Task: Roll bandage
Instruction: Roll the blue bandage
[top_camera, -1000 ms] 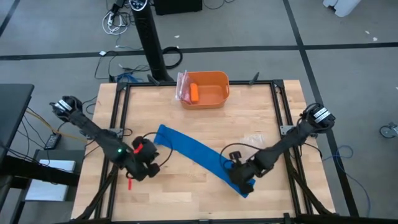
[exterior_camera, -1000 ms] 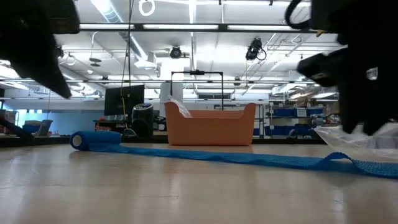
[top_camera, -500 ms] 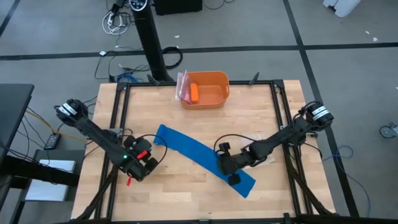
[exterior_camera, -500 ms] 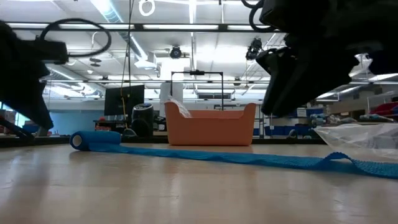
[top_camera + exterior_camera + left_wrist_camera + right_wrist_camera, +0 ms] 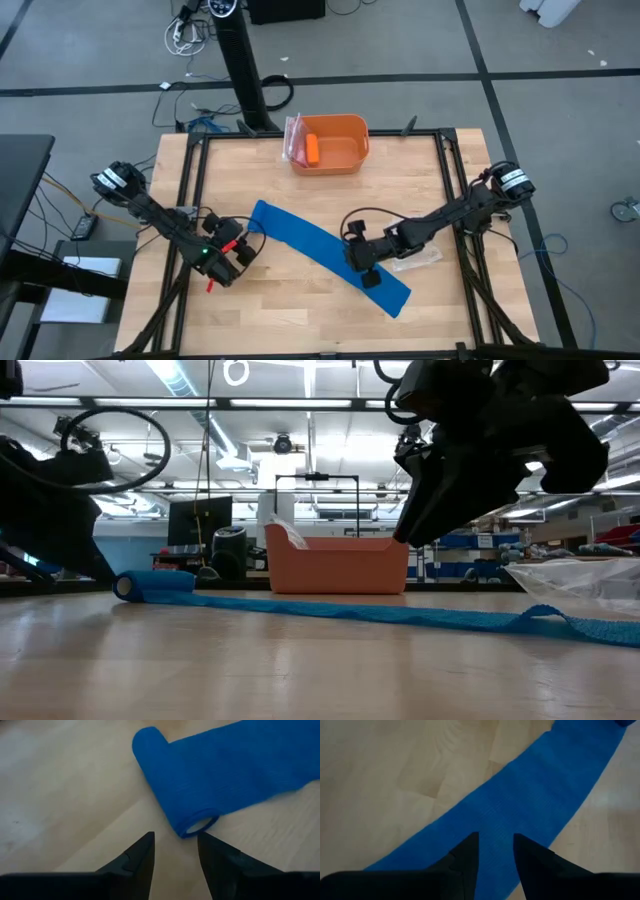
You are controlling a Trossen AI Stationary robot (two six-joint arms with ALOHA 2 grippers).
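The blue bandage [image 5: 320, 250] lies flat, slanting across the table. Its far-left end is wound into a small roll [image 5: 165, 780], which also shows in the low view [image 5: 150, 585]. My left gripper [image 5: 175, 842] is open just short of the roll's near open end [image 5: 199, 825], low over the wood and touching nothing; from above it sits at the table's left [image 5: 243, 250]. My right gripper [image 5: 495, 842] hangs over the strip's near-right stretch [image 5: 360, 262], fingers a little apart. It is raised clear of the strip [image 5: 470, 470].
An orange bin [image 5: 352, 128] at the far edge holds a small orange cylinder [image 5: 313, 150] and a clear plastic bag [image 5: 293, 135]. Another clear plastic sheet [image 5: 415, 262] lies right of the strip. Black frame rails [image 5: 195, 190] line the table's sides.
My right gripper has risen off the bandage's near-right end and gone along the strip toward the table's left and far side; that end now lies bare and flat. My left gripper has come down toward the table beside the roll.
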